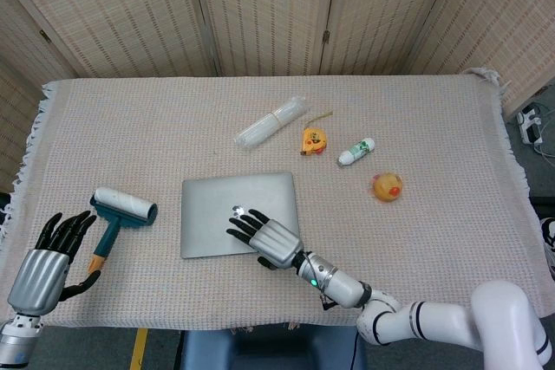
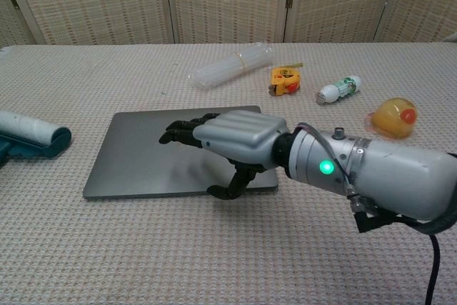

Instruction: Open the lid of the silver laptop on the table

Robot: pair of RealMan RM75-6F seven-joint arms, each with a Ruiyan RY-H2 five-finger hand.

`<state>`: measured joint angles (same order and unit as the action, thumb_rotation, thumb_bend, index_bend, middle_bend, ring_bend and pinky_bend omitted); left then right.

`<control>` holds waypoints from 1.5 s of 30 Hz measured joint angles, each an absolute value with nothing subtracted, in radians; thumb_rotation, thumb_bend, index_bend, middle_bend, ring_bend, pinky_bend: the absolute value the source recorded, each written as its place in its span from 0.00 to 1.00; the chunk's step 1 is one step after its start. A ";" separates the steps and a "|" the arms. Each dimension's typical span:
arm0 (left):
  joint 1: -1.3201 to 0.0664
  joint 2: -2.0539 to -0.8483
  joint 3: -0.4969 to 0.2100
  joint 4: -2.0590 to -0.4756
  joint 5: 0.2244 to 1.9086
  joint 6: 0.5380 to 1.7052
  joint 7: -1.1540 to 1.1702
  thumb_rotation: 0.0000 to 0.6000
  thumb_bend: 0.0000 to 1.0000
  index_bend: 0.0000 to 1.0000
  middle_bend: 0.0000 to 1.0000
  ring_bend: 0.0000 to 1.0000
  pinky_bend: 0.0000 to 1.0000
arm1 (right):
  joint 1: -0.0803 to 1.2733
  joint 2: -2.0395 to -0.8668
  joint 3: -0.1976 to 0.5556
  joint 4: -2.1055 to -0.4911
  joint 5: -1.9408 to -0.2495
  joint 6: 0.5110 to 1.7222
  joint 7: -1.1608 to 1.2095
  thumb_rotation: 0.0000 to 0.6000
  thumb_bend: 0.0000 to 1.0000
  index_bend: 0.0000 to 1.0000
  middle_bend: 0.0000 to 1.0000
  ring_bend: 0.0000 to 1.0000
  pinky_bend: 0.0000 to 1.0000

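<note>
The silver laptop [image 1: 217, 205] lies closed and flat near the table's front edge, its logo facing up. My right hand [image 1: 269, 238] hovers over the front right part of the lid with its dark fingers spread and pointing left. In the chest view the right hand [image 2: 232, 136] sits just above the laptop [image 2: 136, 155], and its thumb [image 2: 230, 186] hangs down at the front edge. It holds nothing. My left hand [image 1: 48, 256] hovers over the table's front left corner, fingers apart and empty, clear of the laptop.
A teal lint roller [image 1: 124, 207] lies left of the laptop, close to my left hand. Behind the laptop are a bundle of clear tubes [image 1: 271, 122], a yellow tape measure [image 1: 311, 139], a small white bottle [image 1: 355, 152] and an orange ball [image 1: 387, 186].
</note>
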<state>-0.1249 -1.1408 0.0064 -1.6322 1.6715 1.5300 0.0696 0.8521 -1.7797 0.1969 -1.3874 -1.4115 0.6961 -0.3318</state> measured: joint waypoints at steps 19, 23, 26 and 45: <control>-0.130 -1.145 -0.003 -1.619 1.644 1.518 0.048 1.00 0.26 0.06 0.10 0.15 0.04 | 1.004 -1.964 0.209 -1.137 -1.367 0.652 -0.327 1.00 0.43 0.00 0.00 0.00 0.00; -0.130 -1.148 -0.003 -1.614 1.641 1.516 0.044 1.00 0.26 0.06 0.10 0.15 0.04 | 1.017 -1.975 0.206 -1.114 -1.365 0.654 -0.324 1.00 0.43 0.00 0.00 0.00 0.00; -0.131 -1.149 -0.004 -1.612 1.639 1.515 0.042 1.00 0.26 0.06 0.10 0.15 0.04 | 1.027 -1.982 0.204 -1.101 -1.362 0.657 -0.324 1.00 0.43 0.00 0.00 0.00 0.00; -0.130 -1.153 -0.006 -1.600 1.631 1.518 0.029 1.00 0.26 0.06 0.10 0.15 0.04 | 1.058 -1.991 0.202 -1.076 -1.324 0.672 -0.368 1.00 0.43 0.00 0.00 0.00 0.00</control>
<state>-0.1302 -1.1528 -0.0061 -1.5997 1.6310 1.5182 0.0286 1.0581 -1.9909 0.2015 -1.0759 -1.3241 0.6719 -0.3681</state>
